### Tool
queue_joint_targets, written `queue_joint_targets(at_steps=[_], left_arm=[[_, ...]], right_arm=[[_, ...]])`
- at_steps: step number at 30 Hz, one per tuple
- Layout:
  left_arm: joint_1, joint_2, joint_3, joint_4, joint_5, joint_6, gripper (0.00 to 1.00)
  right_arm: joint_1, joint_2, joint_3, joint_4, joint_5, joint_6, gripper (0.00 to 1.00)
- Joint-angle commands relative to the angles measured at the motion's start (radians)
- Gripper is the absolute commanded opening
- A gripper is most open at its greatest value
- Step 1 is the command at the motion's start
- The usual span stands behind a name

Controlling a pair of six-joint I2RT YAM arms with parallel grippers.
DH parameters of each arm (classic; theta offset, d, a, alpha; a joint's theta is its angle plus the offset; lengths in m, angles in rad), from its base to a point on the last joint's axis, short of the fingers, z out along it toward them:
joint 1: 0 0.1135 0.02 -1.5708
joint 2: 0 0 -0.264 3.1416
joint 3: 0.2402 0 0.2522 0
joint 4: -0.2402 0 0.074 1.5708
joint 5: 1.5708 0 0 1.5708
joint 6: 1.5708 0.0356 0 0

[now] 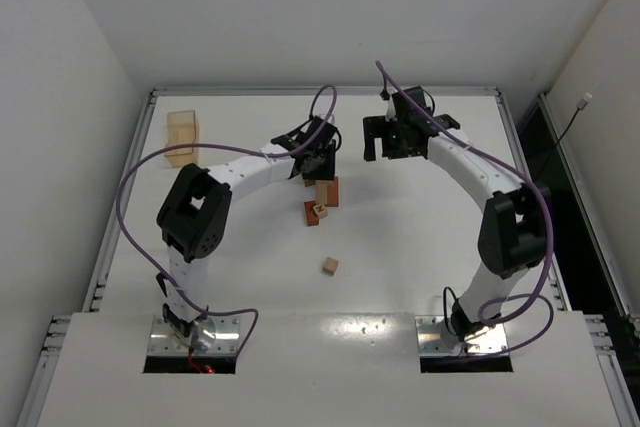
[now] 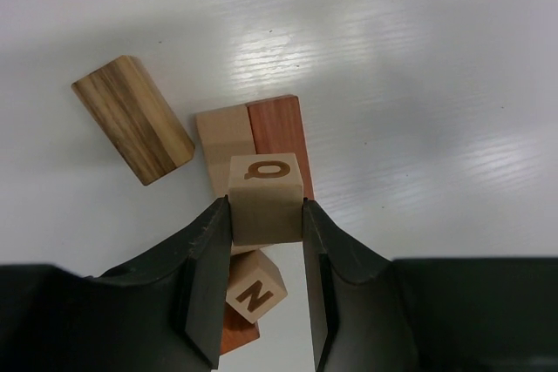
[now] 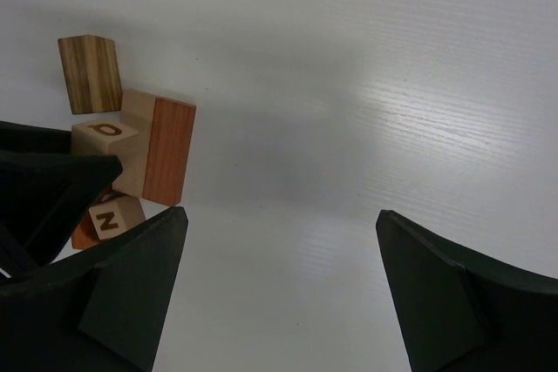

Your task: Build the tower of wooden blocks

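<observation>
Left wrist view is showing, from the left, a striped dark bar lying apart on the surface, then the left pincer gripping the Q cube over the near end of the paired tan and red blocks. Lowering it squarely and centred before releasing is looking wise. Right pincer is hanging open, empty.

Seven wood blocks — two lettered cubes among them — two arms, one tray
</observation>
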Motion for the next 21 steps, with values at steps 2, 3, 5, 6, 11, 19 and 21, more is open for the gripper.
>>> queue_joint_targets(at_steps=[2,3,5,6,11,19,21], left_arm=[[-0.013,0.024,0.054,0.010,0.011,-0.009,0.00],[-0.013,0.024,0.054,0.009,0.011,-0.009,0.00],[-0.013,0.036,0.054,0.009,0.011,-0.009,0.00],[-0.013,0.036,0.054,0.009,0.011,-0.009,0.00],[-0.013,0.063,0.074,0.000,0.011,-0.009,0.00],[-0.013,0.094,0.092,0.000,0.011,-0.009,0.00],[-0.013,0.094,0.092,0.000,0.011,-0.009,0.00]], right_arm=[[-0.007,0.001,0.006,0.014,-0.019,0.023,0.87],[-0.007,0.001,0.006,0.014,-0.019,0.023,0.87],[-0.007,0.001,0.006,0.014,-0.019,0.023,0.87],[-0.016,0.001,0.006,0.014,-0.009,0.036,0.87],[-0.026,0.001,0.006,0.005,-0.009,0.057,0.87],[-0.055,0.010,0.006,0.005,-0.027,0.066,0.87],[-0.055,0.010,0.006,0.005,-0.027,0.066,0.87]])
